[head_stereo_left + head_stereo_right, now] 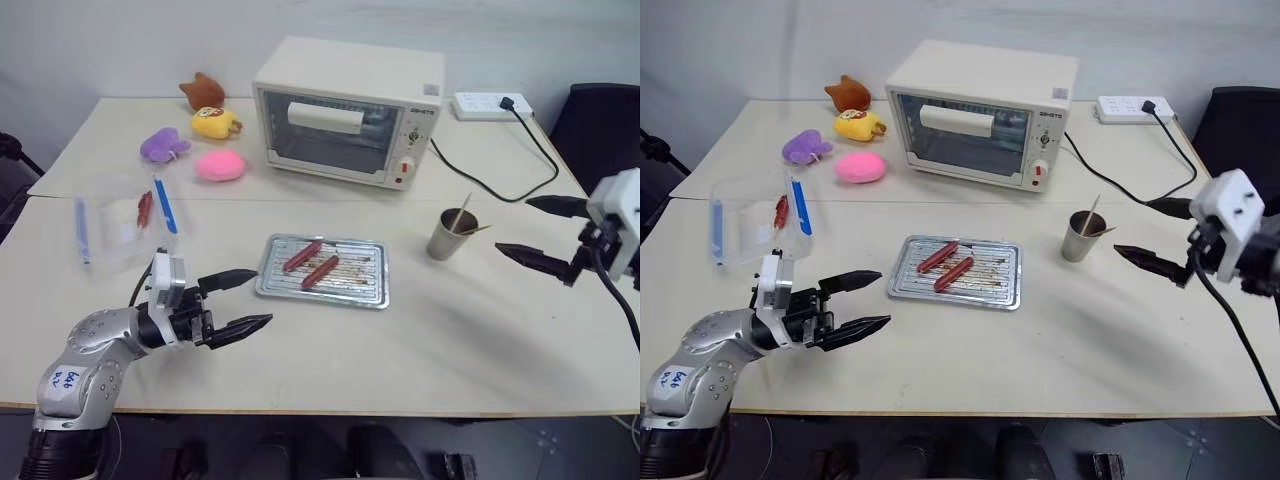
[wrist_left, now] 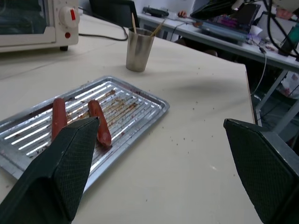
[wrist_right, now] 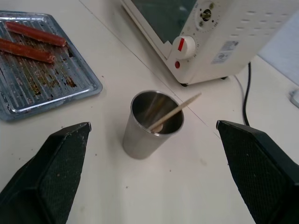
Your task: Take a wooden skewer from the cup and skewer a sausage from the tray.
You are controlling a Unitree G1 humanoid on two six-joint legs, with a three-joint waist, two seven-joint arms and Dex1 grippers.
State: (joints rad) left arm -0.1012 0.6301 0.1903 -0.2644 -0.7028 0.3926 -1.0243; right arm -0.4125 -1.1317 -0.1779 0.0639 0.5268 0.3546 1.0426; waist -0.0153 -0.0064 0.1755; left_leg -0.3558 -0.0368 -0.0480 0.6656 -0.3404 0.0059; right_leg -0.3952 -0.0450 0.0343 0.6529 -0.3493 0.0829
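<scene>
left arm (image 1: 95, 350): silver, handwritten sticker, perhaps numbers | claws: black

Two sausages (image 1: 302, 256) (image 1: 320, 271) lie on one tray (image 1: 372, 291). One cup (image 1: 449, 238) holds two wooden skewers (image 1: 460, 213) (image 1: 477, 230). Four plush toys (image 1: 203, 91) (image 1: 214, 123) (image 1: 164, 145) (image 1: 220, 165) sit upper left, beside one toaster oven (image 1: 350, 110).

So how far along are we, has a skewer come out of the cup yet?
Nothing is done yet. The wooden skewer stands in the cup, and both sausages lie unpierced on the tray. The open right gripper is lined up on the cup; the open left gripper waits beside the tray. Left: grasp, lift, skewer.
</scene>
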